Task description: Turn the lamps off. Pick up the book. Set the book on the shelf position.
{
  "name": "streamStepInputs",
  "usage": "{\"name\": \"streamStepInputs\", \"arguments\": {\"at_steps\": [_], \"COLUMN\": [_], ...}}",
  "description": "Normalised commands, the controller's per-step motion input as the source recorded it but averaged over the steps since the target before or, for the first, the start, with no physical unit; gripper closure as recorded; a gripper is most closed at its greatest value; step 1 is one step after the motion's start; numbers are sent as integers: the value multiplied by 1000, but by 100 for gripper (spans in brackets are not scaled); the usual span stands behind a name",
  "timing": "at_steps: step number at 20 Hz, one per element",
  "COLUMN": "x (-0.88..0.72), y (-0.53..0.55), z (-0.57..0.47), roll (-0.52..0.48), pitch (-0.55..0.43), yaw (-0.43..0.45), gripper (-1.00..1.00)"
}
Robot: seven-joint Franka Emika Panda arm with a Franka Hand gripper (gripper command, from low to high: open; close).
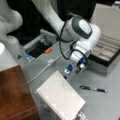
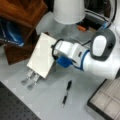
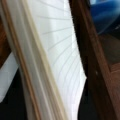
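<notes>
We judge the pick-up under way: our blue-fingered gripper [image 1: 74, 69] sits at the upper edge of the large white spiral-bound notebook [image 1: 61, 98], propped low in a front view's centre, grip state untellable, while the glossy reddish-brown wooden block top [image 1: 12, 93] at lower left carries no book.

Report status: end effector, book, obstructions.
End effector at the book's upper edge. Book propped on stand, not on wooden block. Pen lies beside it.
</notes>
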Motion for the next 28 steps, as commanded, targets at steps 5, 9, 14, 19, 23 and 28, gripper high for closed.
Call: {"name": "streamStepInputs", "arguments": {"at_steps": [5, 9, 14, 19, 23, 28], "x": [-14, -54, -73, -71, -77, -83], "y": [7, -21, -55, -97, -119, -124], "z": [-59, -29, -7, -10, 1, 11], "roll": [-233, -194, -171, -159, -142, -115], "pitch": [-43, -33, -25, -28, -22, -20], "yaw": [59, 56, 71, 80, 82, 72], "gripper": [100, 100, 100, 100, 100, 100]}}
